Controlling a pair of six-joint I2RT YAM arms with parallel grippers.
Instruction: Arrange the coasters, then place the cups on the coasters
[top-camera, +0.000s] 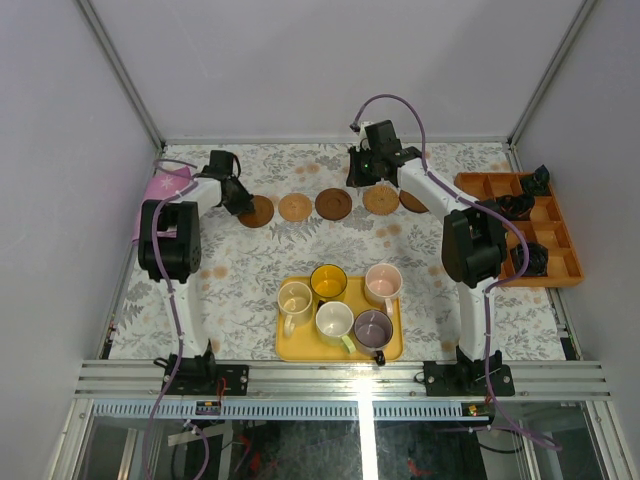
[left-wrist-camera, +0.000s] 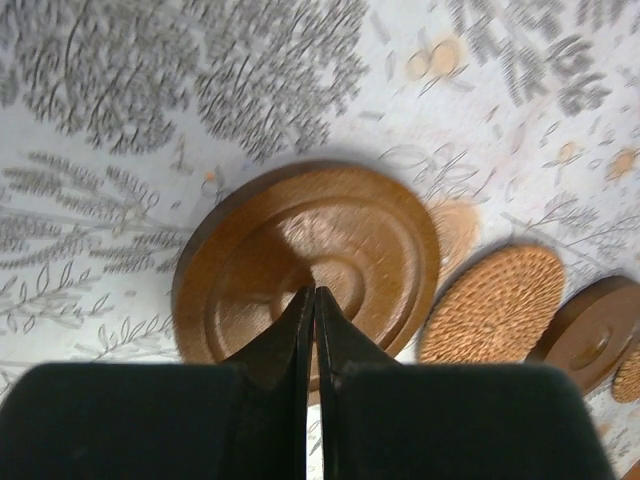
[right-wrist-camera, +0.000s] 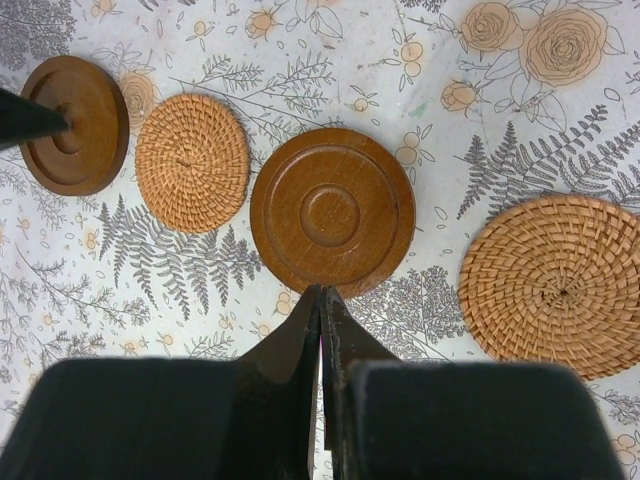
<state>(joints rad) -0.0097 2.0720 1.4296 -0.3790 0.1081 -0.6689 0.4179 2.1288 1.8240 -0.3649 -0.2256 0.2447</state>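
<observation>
I am holding my left tool (left-wrist-camera: 314, 292) shut and empty, its tip over the leftmost dark wooden coaster (left-wrist-camera: 310, 250). My right tool (right-wrist-camera: 320, 292) is likewise closed on nothing, just beyond the middle dark coaster (right-wrist-camera: 332, 212). The coasters are lying in a row across the far surface (top-camera: 240, 280): thin, stiff, light discs, I judge, better nudged at the rim than pinched. The mugs (top-camera: 335, 320) are sitting on the yellow tray (top-camera: 300, 349); they look glazed and breakable, best gripped across a rim wall.

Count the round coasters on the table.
5, in one far row: leftmost dark wooden disc, left woven tan disc, middle dark wooden disc, right woven tan disc, rightmost dark disc partly hidden by the right arm.
</observation>
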